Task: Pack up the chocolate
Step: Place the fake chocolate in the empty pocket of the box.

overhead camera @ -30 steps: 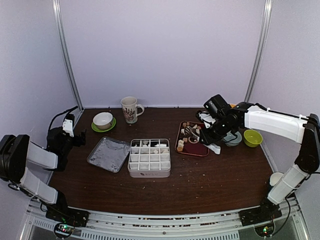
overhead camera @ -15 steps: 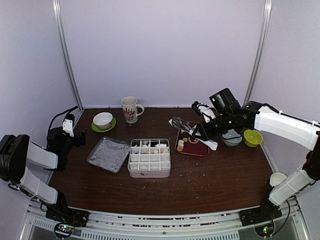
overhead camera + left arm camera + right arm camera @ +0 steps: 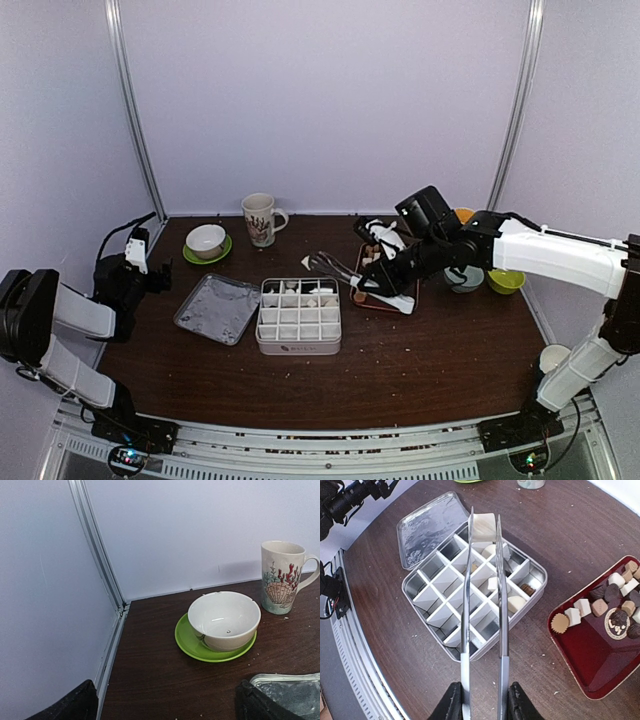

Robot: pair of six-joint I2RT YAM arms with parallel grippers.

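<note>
My right gripper (image 3: pixel 484 692) is shut on metal tongs (image 3: pixel 466 605) with white handles. The tongs' tips pinch a white chocolate cube (image 3: pixel 484 526) above the far part of the divided box (image 3: pixel 475 655). A few cells hold chocolates; most cells look bare. More chocolate pieces (image 3: pixel 600 605) lie in the red tray (image 3: pixel 585 660) to the right. In the top view the tongs (image 3: pixel 335 265) reach left from the right gripper (image 3: pixel 385 280) over the box (image 3: pixel 298 345). My left gripper (image 3: pixel 165 707) is open and empty at the table's left edge (image 3: pixel 160 280).
The box's lid (image 3: pixel 217 308) lies left of the box. A white bowl on a green saucer (image 3: pixel 224 620) and a shell mug (image 3: pixel 282 577) stand at the back left. A grey bowl (image 3: pixel 465 280) and a green bowl (image 3: pixel 505 280) stand right of the tray, a white cup (image 3: pixel 552 357) at the right edge.
My right arm lifted the tongs off the red tray and swung them left over the divided box, with the white cube in their tips. The left arm has not moved.
</note>
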